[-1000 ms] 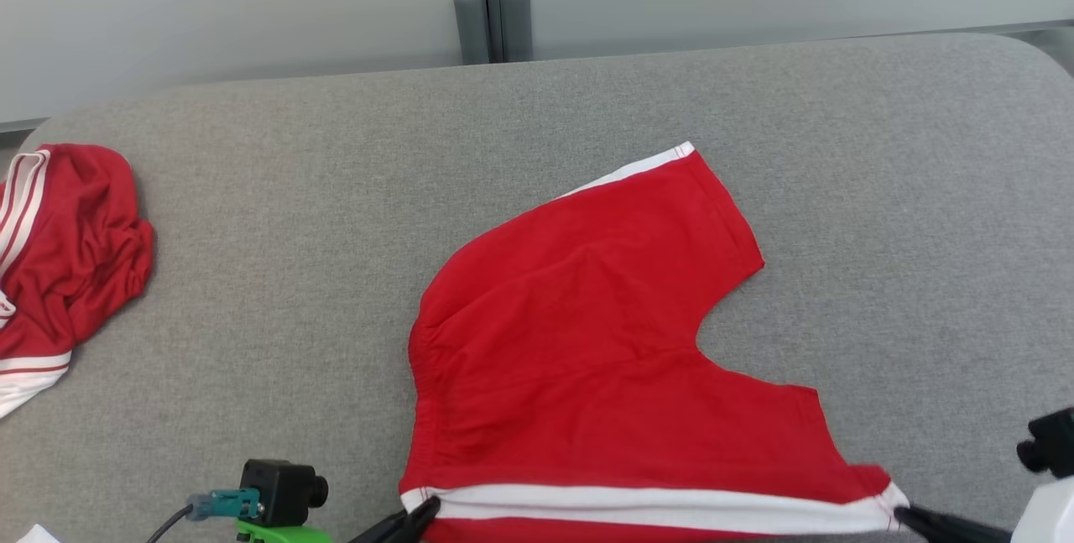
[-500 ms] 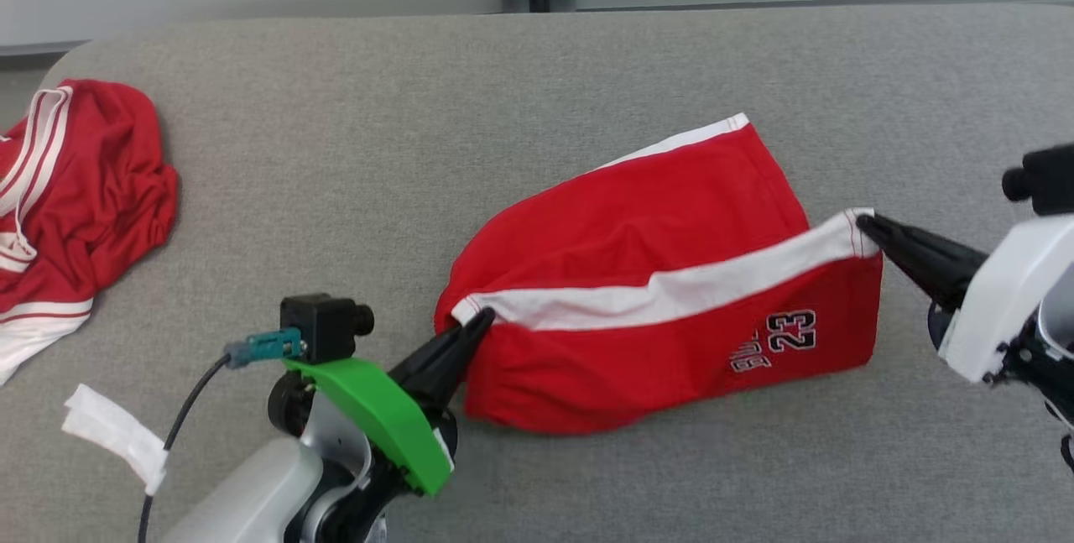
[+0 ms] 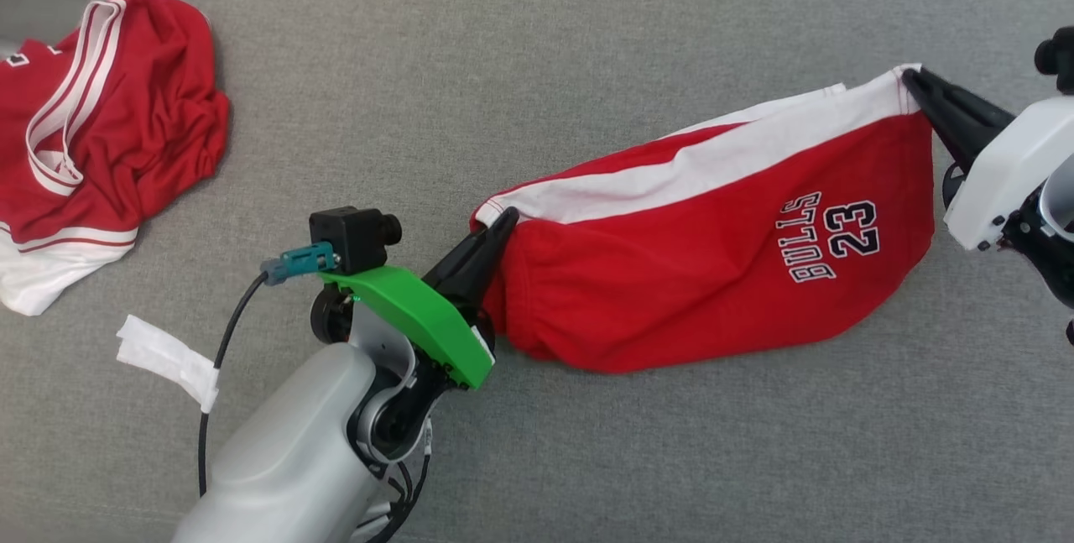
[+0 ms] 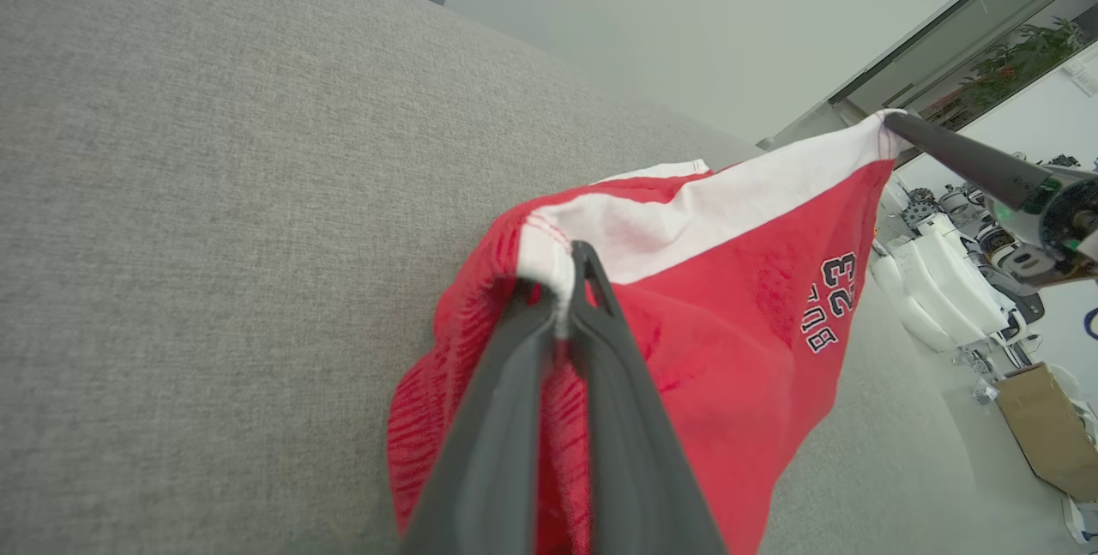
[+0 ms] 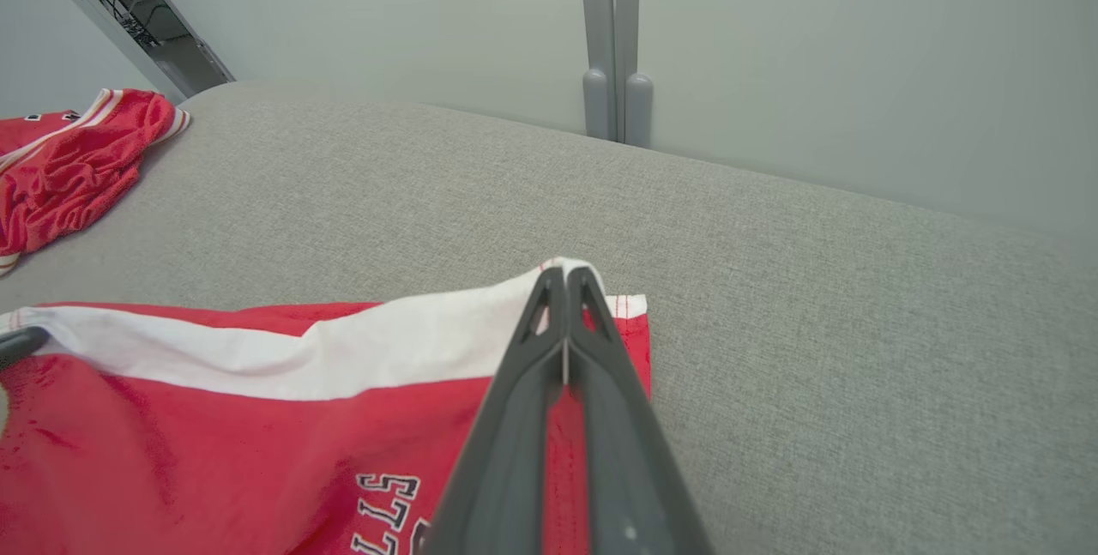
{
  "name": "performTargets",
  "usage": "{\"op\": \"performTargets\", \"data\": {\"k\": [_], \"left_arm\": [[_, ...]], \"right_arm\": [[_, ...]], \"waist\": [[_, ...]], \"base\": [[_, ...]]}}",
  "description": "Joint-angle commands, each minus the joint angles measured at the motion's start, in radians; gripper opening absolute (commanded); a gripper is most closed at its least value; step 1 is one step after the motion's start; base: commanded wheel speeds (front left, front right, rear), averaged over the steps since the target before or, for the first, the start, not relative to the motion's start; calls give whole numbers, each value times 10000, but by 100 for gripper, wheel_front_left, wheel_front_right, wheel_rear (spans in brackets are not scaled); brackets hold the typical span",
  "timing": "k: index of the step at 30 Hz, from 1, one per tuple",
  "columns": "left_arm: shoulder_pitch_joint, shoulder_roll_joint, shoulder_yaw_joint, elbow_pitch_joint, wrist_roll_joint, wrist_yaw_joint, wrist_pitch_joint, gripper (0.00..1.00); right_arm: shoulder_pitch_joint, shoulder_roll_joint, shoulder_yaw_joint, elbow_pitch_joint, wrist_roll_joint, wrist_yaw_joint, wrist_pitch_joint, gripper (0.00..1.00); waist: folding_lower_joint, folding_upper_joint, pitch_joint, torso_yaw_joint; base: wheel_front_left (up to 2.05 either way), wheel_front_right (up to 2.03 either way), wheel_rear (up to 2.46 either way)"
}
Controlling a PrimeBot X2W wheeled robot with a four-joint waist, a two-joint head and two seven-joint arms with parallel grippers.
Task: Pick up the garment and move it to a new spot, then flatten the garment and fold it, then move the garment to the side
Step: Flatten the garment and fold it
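Left gripper [image 3: 505,220] and right gripper [image 3: 911,75] each clamp one end of the white band [image 3: 713,161], holding the red garment [image 3: 713,283] stretched between them and sagging onto the grey cushion [image 3: 545,65] beneath, apparently to keep the fold's edge straight.

Garment [image 3: 713,274] right of jersey [image 3: 109,132]
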Motion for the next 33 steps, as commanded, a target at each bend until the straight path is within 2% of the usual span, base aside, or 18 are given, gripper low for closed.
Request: {"op": "performTargets", "data": {"k": [1, 9, 10, 11, 12, 13, 19, 29, 33], "left_arm": [[-332, -75, 81, 205, 92, -71, -136, 0], [-911, -462, 152, 995, 83, -221, -656, 0], [-945, -491, 139, 1075, 68, -238, -706, 7], [-968, -516, 132, 1129, 42, -241, -774, 62], [-1009, -546, 168, 1201, 8, -250, -860, 100], [-1037, -575, 166, 1247, -6, -246, -896, 100], [-1074, -525, 142, 1329, 132, -308, -1411, 100], [108, 89, 83, 1115, 323, -323, -1867, 100], [594, 257, 469, 851, 995, -179, -1988, 100]], "right_arm": [[-329, -46, 83, 259, -212, 0, -242, 0], [-1315, 136, 620, 1635, -732, -2, -1182, 0], [-1414, 175, 638, 1852, -783, -2, -1281, 0], [-1461, 237, 679, 1989, -791, -2, -1320, 20], [-1530, 290, 724, 2105, -826, 0, -1413, 88], [-1590, 316, 734, 2205, -852, 0, -1507, 100], [-1565, 384, 1002, 2536, -391, -2, -1587, 100], [-444, -253, 948, 2138, 469, -2, -1011, 100], [50, -142, 648, 2304, 624, -2, -808, 100]], "waist": [[0, 0, 394, 238], [0, 0, 903, 428], [0, 0, 928, 447], [0, 0, 942, 458], [0, 0, 958, 467], [0, 0, 963, 471], [0, 0, 754, 414], [0, 0, -255, 140], [0, 0, -511, 151]], "base": [[0, 0, 0], [0, 0, 0], [0, 0, 0], [0, 0, 0], [0, 0, 0], [0, 0, 0], [0, 0, 0], [0, 0, 0], [0, 0, 0]]}}
